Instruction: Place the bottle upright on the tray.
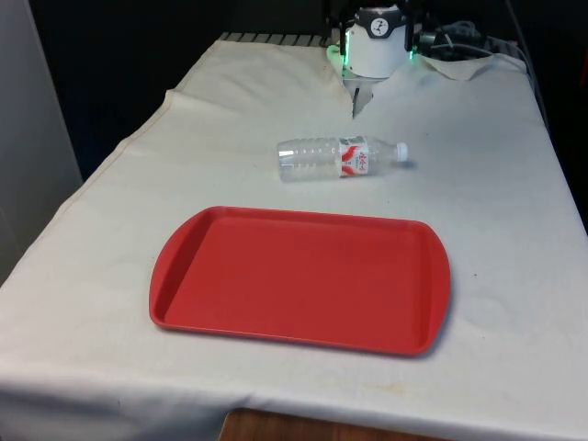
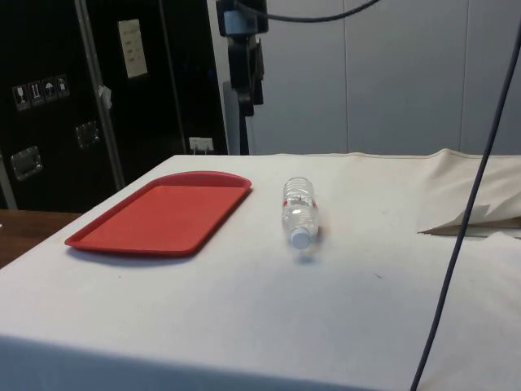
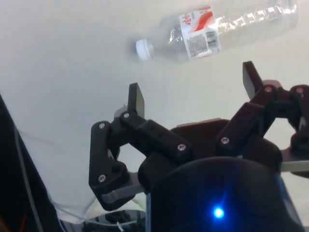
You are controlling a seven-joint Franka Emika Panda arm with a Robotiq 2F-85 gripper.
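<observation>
Clear plastic water bottle [image 1: 341, 158] with a white cap and a red-and-white label, seen flat on its side on the white tablecloth [image 1: 496, 184], cap pointed toward the front view's right. Lay just beyond the far long edge of the red rectangular plastic tray [image 1: 300, 278], near it but not touching. Nothing on the tray but its own bare red floor.

In the side view, same bottle [image 2: 299, 211] beside the tray [image 2: 163, 213], cap end turned toward that camera, body resting fully on the cloth [image 2: 366, 269].

Black two-finger gripper [image 3: 193, 92] hung in the air above the table, fingers spread wide apart and holding nothing. Through the wrist view, one fingertip [image 3: 136, 100] and the other well separated, bare cloth [image 3: 72, 72] showing in the gap. Bottle [image 3: 217, 31] out past the fingertips, clear of them, lying crosswise to the gap and stretching across ahead of both fingers. No contact between claw and bottle; open cloth between them. Bottle not upright, not on the tray.
</observation>
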